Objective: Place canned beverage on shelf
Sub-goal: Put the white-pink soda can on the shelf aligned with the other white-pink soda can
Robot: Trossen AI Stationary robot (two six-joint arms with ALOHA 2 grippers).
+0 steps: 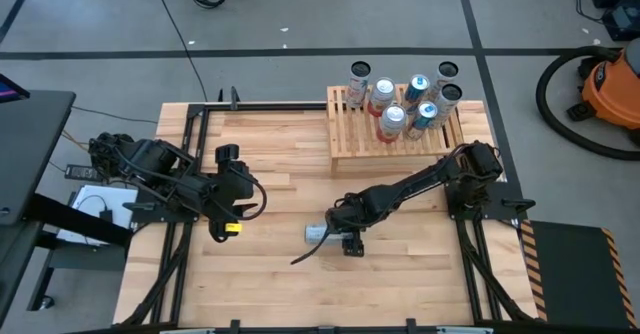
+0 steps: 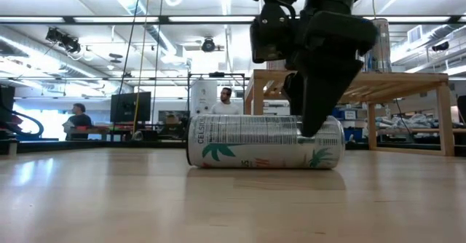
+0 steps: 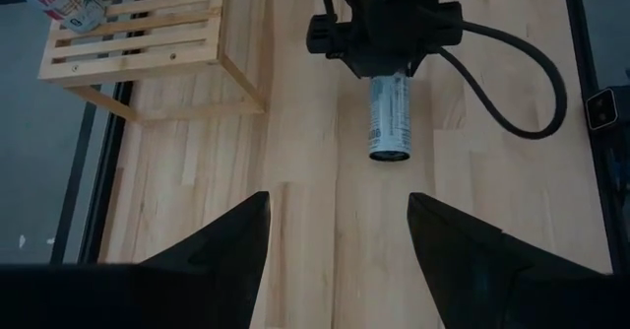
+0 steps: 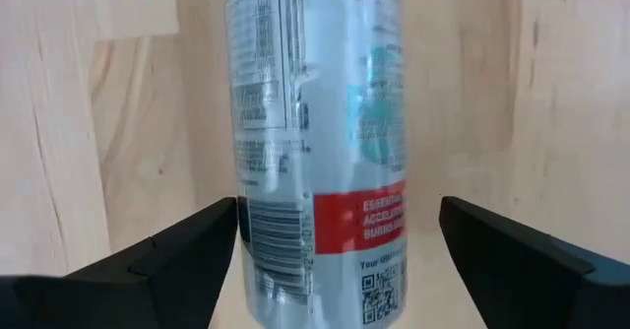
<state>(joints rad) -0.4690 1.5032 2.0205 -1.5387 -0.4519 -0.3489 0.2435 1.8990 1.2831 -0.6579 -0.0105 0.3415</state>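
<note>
Jaws on the right gripper [image 1: 345, 236] stand wide apart, one finger each side of a silver can [image 2: 266, 141] lying on its side mid-table, w/ clear gaps between fingers and can, so no grip on it. Right arm reaches from its base near the table's right edge, stretched low and diagonal toward the centre, wrist bent so the gripper points down over the can's right end.

Left gripper [image 1: 222, 232] waits over the left part of the table, arm folded back, fingers [image 3: 221, 245] apart, nothing between them.

Shelf [image 1: 352, 134] sits at the far side, right of centre, several cans [image 1: 405, 104] upright on its slats, well apart from the lying can.
</note>
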